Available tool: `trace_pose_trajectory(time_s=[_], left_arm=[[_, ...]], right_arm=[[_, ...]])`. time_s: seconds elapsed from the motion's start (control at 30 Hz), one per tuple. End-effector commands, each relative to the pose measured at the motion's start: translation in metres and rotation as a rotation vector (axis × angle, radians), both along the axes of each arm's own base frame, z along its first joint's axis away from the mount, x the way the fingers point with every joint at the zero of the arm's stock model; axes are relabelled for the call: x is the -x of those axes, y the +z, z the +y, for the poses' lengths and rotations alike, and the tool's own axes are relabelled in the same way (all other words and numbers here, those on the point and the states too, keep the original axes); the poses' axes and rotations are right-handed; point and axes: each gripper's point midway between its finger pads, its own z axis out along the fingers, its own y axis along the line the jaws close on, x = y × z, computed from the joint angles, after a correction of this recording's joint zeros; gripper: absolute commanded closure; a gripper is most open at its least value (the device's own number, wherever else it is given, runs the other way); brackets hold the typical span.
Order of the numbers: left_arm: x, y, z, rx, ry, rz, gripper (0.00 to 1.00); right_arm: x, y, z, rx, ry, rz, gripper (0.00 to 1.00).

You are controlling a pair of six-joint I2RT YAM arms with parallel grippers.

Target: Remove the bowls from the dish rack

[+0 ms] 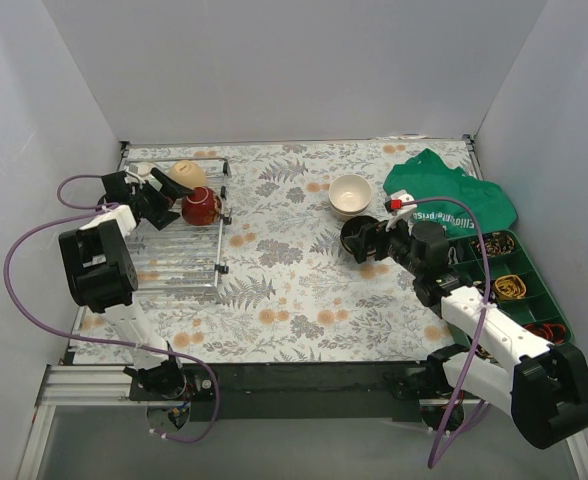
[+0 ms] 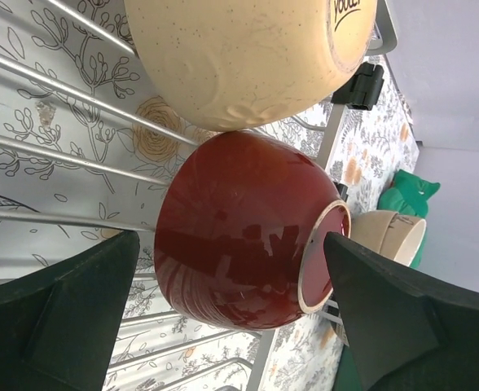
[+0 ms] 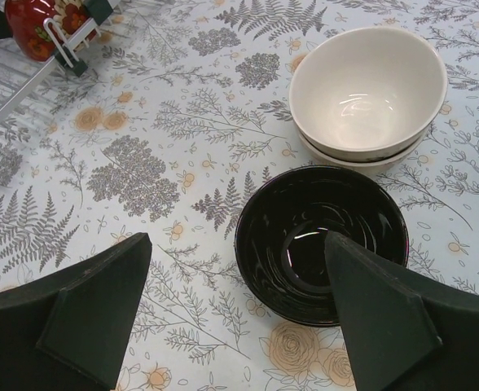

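The left arm reaches toward the far left of the tabletop [image 1: 294, 290], its wrist angled over the dish rack [image 1: 184, 255]. The left hand [image 2: 235, 314] is spread wide, with one dark finger on each side of the red bowl [image 2: 239, 232]. The pictures do not show whether the fingers touch it. This bowl is glossy and round-bellied and lies on its side on the silver wire bars, showing a pale unglazed foot ring. A matte, speckled tan bowl [image 2: 239, 57] leans against it on the far side, also in the rack.

The right arm stretches from the near right corner toward the middle of the tabletop. The right hand [image 3: 235, 322] is also spread wide and grips nothing. It hangs over a shiny black bowl [image 3: 317, 240] that stands upright on the fern-and-flower printed covering, and its right finger overlaps the bowl's rim in the wrist view. Just beyond the black bowl, two smooth cream bowls [image 3: 368, 90] sit nested one inside the other, well apart from the rack.

A crumpled green cloth [image 1: 449, 190] lies at the far right. A green compartment tray [image 1: 522, 262] lies along the right edge.
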Motion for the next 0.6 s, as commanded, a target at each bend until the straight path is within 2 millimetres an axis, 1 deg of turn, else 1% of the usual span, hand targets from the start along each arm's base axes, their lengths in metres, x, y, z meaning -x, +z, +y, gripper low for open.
trace_pose_trajectory(time_s=[0.0, 0.03, 0.3, 0.43, 0.57], left_arm=[[0.012, -0.02, -0.017, 0.091, -0.052, 0.083, 0.02], [0.014, -0.022, -0.02, 0.109, -0.063, 0.092, 0.02], [0.015, -0.024, -0.028, 0.185, -0.074, 0.109, 0.02], [0.015, -0.024, -0.029, 0.196, -0.064, 0.112, 0.02], [0.015, -0.012, -0.029, 0.2, -0.062, 0.088, 0.02]], right_arm=[[-0.002, 0.007, 0.006, -0.01, 0.023, -0.042, 0.05], [-0.003, 0.006, 0.006, -0.008, 0.024, -0.039, 0.05], [-0.002, 0.006, 0.008, -0.011, 0.039, -0.036, 0.05], [-0.002, 0.005, 0.009, -0.009, 0.043, -0.033, 0.05], [-0.002, 0.003, 0.01, -0.008, 0.048, -0.026, 0.06]])
